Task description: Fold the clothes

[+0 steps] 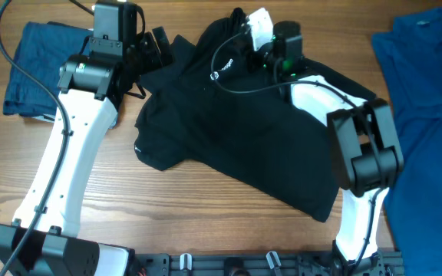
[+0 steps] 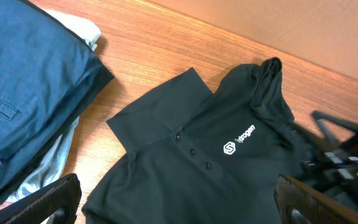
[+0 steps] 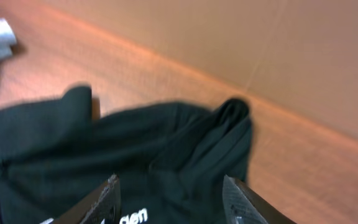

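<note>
The black T-shirt (image 1: 236, 138) lies crumpled across the middle of the table, its white logo (image 1: 216, 75) facing up near the back. In the left wrist view the shirt (image 2: 185, 162) shows a collar, buttons and the logo (image 2: 229, 148). My left gripper (image 1: 158, 47) hovers over the shirt's back left part, and its jaws (image 2: 179, 208) are wide open with fabric below them. My right gripper (image 1: 245, 38) is over the back edge of the shirt near the logo. Its jaws (image 3: 173, 202) are open above a bunched fold of the shirt (image 3: 216, 143).
Dark navy folded garments (image 1: 41, 69) with a pale one beneath (image 2: 36, 168) lie at the back left. A bright blue shirt (image 1: 428, 92) covers the right side. A brown wall (image 3: 229, 43) rises behind the table's back edge.
</note>
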### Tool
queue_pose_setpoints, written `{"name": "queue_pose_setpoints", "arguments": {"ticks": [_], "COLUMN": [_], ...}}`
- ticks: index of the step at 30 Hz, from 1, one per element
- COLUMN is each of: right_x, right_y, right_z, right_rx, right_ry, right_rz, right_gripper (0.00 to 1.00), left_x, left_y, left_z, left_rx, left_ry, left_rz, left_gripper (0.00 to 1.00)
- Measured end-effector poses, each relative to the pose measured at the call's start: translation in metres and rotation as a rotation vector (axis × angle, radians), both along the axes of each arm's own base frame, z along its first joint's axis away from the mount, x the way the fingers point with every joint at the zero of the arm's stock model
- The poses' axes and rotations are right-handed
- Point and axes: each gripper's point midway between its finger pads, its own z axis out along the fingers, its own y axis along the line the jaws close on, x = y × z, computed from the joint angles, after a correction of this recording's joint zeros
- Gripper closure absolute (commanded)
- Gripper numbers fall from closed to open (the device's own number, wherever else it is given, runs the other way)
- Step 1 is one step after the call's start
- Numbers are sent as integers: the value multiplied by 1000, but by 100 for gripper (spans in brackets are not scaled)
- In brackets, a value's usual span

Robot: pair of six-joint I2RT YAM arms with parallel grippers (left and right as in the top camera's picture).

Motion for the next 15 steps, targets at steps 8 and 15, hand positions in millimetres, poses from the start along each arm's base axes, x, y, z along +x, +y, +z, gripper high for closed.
{"name": "queue_pose_setpoints", "arguments": {"ticks": [8, 15], "right_x": [31, 45], "right_y": [6, 8], "right_z": [110, 47], "right_rx": [-150, -219], "right_ry": [37, 76], "right_rz": [-43, -12], "right_gripper": [47, 48], "left_x": [0, 0], "left_y": [0, 0], "left_z": [0, 0], "left_rx": [0, 0], "left_ry": [0, 0], "left_rz": [0, 0], "left_gripper": [0, 0]}}
